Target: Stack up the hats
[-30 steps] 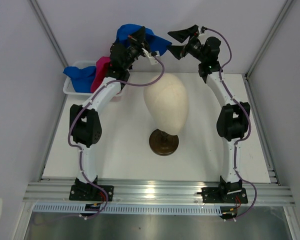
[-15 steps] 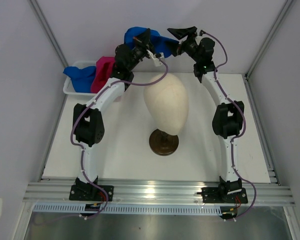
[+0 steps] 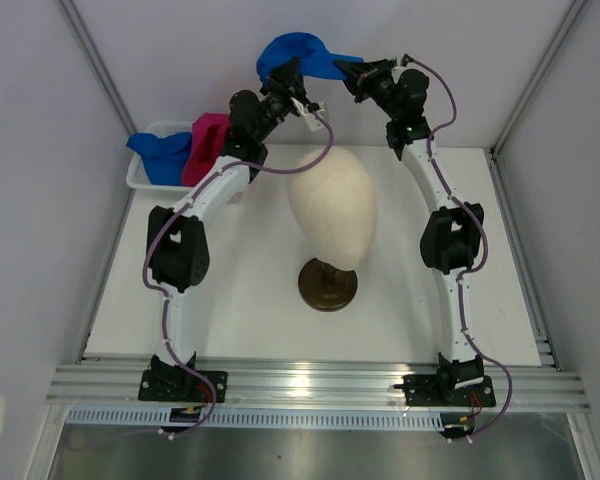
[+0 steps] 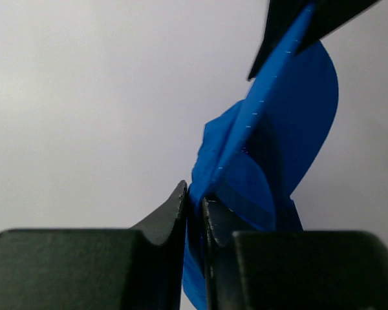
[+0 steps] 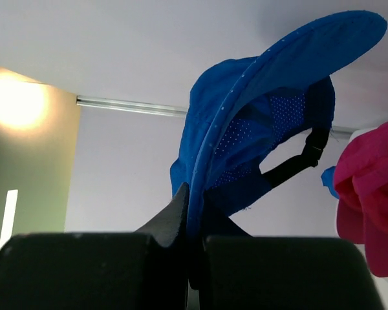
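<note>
Both arms reach up and away from their bases, and their tips meet at the far side of the white desk (image 3: 230, 300), behind the cream egg-shaped mannequin head (image 3: 332, 205) that stands on a dark round base (image 3: 328, 285). Between the two tips hangs a royal blue cloth baseball cap (image 3: 298, 52), lifted clear of the desk and higher than the mannequin head.

The left gripper (image 3: 291, 73) is starting to let go of the royal blue cloth baseball cap. In the left wrist view its two dark fingers stand almost together, with a fold of blue cloth (image 4: 278, 129) between them. The right gripper (image 3: 348, 72) is clamped on the same cap, from the opposite side. In the right wrist view its fingers (image 5: 178, 206) are pressed onto the edge of the stitched brim, and the cap's crown (image 5: 258, 110) rises above them with its perforated lining and a black adjuster strap (image 5: 297, 161) showing. The left wrist view also catches the right gripper's dark fingers (image 4: 291, 26) biting the brim at the top of the picture.

At the far left of the desk sits a white plastic basket (image 3: 138, 178). A second royal blue cap (image 3: 165, 152) and a magenta pink cap (image 3: 206, 145) lie in it, side by side and touching, the pink one nearer the left arm.
</note>
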`<state>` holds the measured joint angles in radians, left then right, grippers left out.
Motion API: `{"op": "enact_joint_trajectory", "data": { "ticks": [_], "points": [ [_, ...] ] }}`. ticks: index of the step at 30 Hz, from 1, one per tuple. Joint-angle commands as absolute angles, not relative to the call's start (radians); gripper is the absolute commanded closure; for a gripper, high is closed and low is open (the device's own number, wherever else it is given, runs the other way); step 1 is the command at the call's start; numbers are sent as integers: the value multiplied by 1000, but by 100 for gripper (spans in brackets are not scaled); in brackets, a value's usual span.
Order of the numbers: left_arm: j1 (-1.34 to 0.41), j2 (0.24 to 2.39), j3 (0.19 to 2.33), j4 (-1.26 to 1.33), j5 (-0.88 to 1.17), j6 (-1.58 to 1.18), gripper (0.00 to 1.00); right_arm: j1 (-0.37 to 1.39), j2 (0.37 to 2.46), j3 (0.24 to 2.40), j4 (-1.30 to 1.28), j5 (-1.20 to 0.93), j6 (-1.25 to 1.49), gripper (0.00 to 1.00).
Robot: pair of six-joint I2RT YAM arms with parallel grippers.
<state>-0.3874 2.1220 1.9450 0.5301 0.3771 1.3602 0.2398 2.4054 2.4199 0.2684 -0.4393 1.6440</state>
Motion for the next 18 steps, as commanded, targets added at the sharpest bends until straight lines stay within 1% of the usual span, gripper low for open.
{"op": "enact_joint_trajectory", "data": {
  "ticks": [1,2,3,5,6,7,8,9,10,11,12,13,14,16,18],
  "points": [
    [-380,2089,1964,753,393,1165,69,219,2442,2470,279,-488,1556,100],
    [-379,2079,1960,782,356,1055,57,213,2442,2464,305,-500,1530,100],
    [-379,2066,1953,840,332,999,41,201,2442,2459,316,-521,1522,100],
    [-379,2021,1909,897,273,845,27,187,2453,2465,359,-547,1514,100],
    [-380,1999,1892,929,209,798,19,183,2459,2473,368,-578,1509,100],
    [-380,1970,1875,924,175,758,16,170,2465,2485,371,-593,1508,100],
    [-385,1903,1812,902,138,670,13,166,2474,2503,396,-609,1509,100],
    [-387,1863,1793,861,64,613,9,163,2477,2513,400,-636,1502,100],
    [-388,1824,1769,712,36,562,7,155,2479,2525,396,-647,1494,100],
    [-388,1757,1766,625,8,452,6,152,2473,2540,391,-656,1482,100],
    [-388,1734,1770,550,-55,383,2,150,2465,2551,376,-667,1467,100],
    [-387,1711,1776,414,-151,327,1,147,2458,2560,338,-670,1422,100],
    [-385,1691,1778,352,-188,223,1,147,2447,2566,324,-673,1402,100],
    [-385,1631,1776,244,-277,125,1,147,2396,2563,307,-676,1382,100],
    [-371,1561,1755,109,-314,-68,1,153,2346,2550,311,-687,1388,100]
  ]
}}
